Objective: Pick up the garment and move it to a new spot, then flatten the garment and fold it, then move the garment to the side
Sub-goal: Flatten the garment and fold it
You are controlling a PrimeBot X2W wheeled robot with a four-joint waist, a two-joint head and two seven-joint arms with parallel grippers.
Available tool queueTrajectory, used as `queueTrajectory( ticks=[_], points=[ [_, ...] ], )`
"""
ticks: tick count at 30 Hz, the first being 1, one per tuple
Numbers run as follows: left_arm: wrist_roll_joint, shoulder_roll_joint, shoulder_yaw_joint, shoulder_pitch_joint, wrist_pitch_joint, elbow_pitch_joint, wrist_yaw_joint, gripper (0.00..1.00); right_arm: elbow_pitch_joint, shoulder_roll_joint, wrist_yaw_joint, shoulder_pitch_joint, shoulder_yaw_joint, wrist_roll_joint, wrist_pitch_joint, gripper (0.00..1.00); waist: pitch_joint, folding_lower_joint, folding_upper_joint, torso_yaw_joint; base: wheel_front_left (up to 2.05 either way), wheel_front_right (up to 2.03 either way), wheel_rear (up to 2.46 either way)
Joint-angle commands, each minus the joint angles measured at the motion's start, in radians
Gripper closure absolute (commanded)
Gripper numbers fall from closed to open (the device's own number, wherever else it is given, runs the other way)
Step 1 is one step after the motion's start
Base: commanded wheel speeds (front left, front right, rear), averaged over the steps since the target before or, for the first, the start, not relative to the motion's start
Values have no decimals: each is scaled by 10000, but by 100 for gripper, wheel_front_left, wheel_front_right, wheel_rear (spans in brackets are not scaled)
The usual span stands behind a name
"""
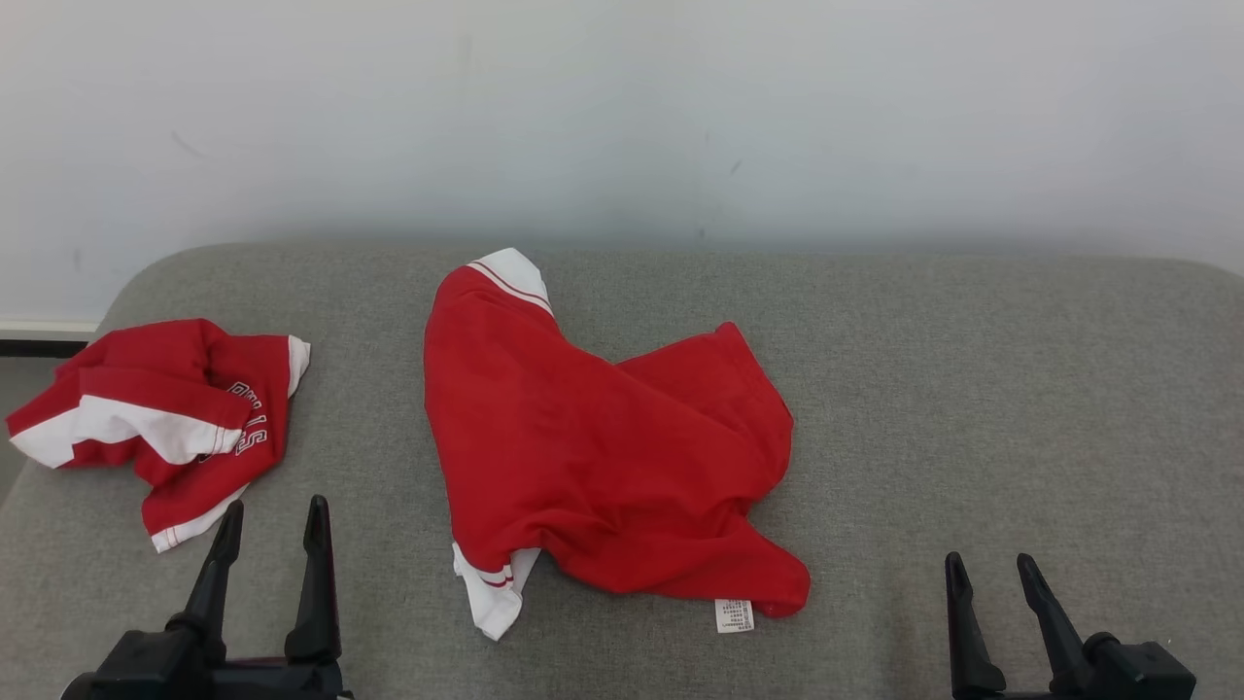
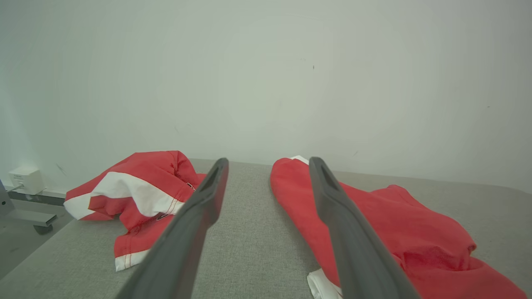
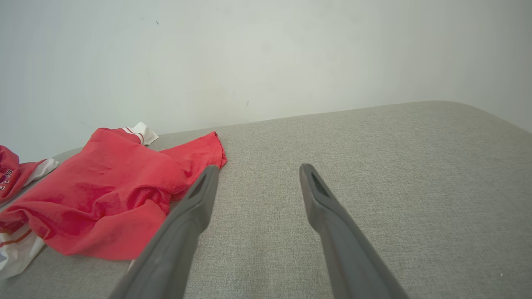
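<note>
Plainly, the garment point(image 1: 603, 457) lies crumpled in the middle of the grey worktop point(image 1: 972, 389). It is a red top with white striped trim, one trimmed end point(image 1: 491, 593) nearest the robot and another toward the wall. A label point(image 1: 734, 614) peeps out at its near hem. It looks light, soft and limp, so it will likely sag and bunch when lifted, and a shallow pinch may catch only one layer. The near trim and the hem by the label seem the best holds, since those edges lie free of the folds.

The left end effector point(image 1: 275, 510) hovers released, fingers spread, between the garment and a second garment point(image 1: 165, 408) at the left. The right end effector point(image 1: 991, 564), equally spread and grasping nothing, sits well off to the garment's right. I see no containers; both garments lie directly on the worktop.
</note>
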Motion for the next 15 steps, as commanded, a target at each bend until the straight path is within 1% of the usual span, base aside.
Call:
queueTrajectory(
  ticks=[1, 6, 8, 15],
  points=[
    [117, -154, 171, 179, -32, -21, -120, 0, -31, -4, -23, 55, -18, -44, 51, 0, 6, 1, 0, 25, 0, 0, 0],
    [402, -564, 622, 491, -32, 159, -545, 0, -1, -4, -23, 9, 58, -42, 78, 0, 21, 1, 0, 41, 0, 0, 0],
    [614, -714, 791, 660, -32, 342, -798, 0, 41, -4, -23, -3, 131, -13, 110, 0, 29, 1, 0, 19, 0, 0, 0],
    [1156, -1082, 1128, 907, -32, 621, -1141, 0, 111, -4, -23, -20, 213, 4, 135, 0, 67, 1, 0, 37, 0, 0, 0]
  ],
)
